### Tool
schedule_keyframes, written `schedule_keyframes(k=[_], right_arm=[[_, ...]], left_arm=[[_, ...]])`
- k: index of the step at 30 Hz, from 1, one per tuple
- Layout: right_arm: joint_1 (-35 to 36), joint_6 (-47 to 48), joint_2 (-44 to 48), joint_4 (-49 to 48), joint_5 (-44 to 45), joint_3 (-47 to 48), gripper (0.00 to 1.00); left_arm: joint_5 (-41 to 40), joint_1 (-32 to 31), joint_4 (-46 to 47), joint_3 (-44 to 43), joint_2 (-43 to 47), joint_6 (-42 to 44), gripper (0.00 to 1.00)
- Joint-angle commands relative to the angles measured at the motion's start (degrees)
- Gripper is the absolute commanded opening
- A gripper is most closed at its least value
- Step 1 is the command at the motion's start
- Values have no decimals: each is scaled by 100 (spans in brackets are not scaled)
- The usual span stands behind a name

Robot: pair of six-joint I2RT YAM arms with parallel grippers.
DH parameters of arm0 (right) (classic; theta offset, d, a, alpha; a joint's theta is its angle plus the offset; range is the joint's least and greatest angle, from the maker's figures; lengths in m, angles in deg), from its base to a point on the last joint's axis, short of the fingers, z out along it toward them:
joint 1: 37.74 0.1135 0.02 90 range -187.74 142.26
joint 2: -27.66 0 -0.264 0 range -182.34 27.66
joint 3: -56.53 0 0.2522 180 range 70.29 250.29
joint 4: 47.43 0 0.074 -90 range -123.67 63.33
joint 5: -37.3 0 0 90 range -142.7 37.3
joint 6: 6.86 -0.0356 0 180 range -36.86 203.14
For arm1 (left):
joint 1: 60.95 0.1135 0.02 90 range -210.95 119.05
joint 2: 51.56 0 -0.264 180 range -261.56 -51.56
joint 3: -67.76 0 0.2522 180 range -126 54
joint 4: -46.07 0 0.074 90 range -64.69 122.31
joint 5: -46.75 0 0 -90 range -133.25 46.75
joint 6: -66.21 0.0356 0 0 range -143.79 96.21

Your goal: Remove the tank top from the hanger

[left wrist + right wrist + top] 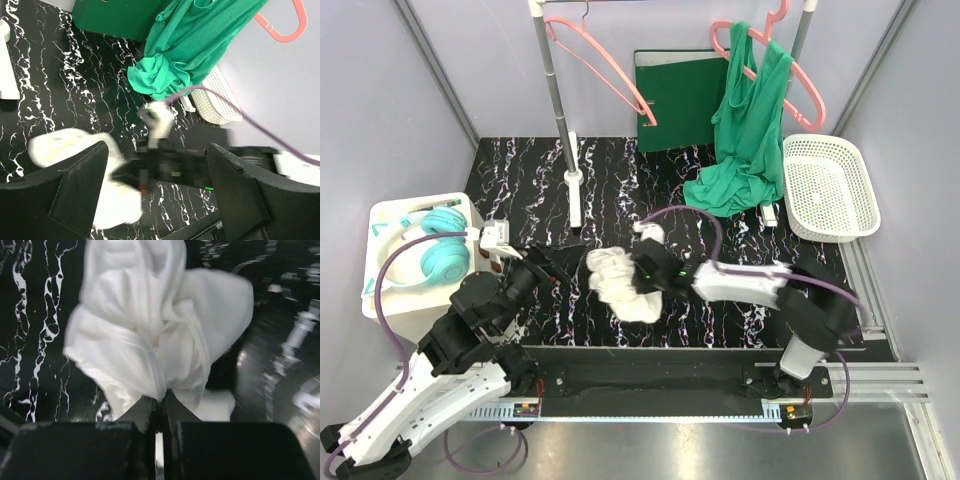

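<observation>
Nearest the right wrist camera, the right gripper (159,412) has its two fingers pressed together on a fold of a bunched white cloth (150,335); the bundle fills that view above the black marbled mat (30,340); whether this cloth is a tank top cannot be told.

By count there are two arms, two grippers, two pink hangers, two garments, two upright poles, one basket, one binder, one pair of headphones and one white box.

The green tank top (748,130) hangs by its straps on the right hanger (800,85) at the far right; its lower part lies heaped on the mat, just beside the white basket (830,185). The left hanger (605,65) hangs bare beside the left pole (558,100); the right pole (803,25) rises behind the green garment. The green binder (682,95) stands against the far wall between the poles; the teal headphones (442,255) lie on the white box (390,225) at the left.

The left gripper (157,150) has its fingers wide apart with nothing between them; it hovers over the mat on the near left, pointing toward the white cloth.

Only the top view shows the headphones, the box, the bare hanger and both poles. Only the right wrist view shows the pinch itself, which the wrist covers from above. The left wrist view shows the right arm (750,285) as a blur across the mat, the cloth at its left end; it also shows the green heap, a corner of the basket and the loop of the right hanger.
</observation>
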Motion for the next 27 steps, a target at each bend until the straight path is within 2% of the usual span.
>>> schedule_keyframes(k=[1,5,10,11,14,15,17,18,21,24,27], right_arm=[[-19,-36,1896,38,1381,-861,0],[-649,-72,3538,861,1829,-1275,0],[-1924,358,4622,1539,1857,-1346,0],[-2370,411,4676,1619,1839,-1207,0],[-2979,570,4668,1796,1935,-890,0],[-3390,596,4624,1813,1945,-802,0],[-3857,658,4475,1805,1656,-530,0],[-4338,667,4414,1787,1524,-424,0],[-4790,781,4115,1638,1453,15,0],[-5588,825,3746,1384,1295,490,0],[-6126,816,3351,999,847,807,0]], left_arm=[[-62,-1,106,12,61,82,83],[-89,-10,124,-14,26,108,83],[17,-1,203,-40,-87,99,83],[43,-1,220,-49,-114,99,83],[122,-10,220,-84,-193,91,83],[149,-1,221,-102,-219,82,83],[193,-1,220,-111,-228,82,83],[219,-10,229,-111,-229,82,83],[316,-1,229,-111,-246,73,83],[447,-1,229,-85,-264,47,83],[588,-1,229,-49,-255,12,83]])
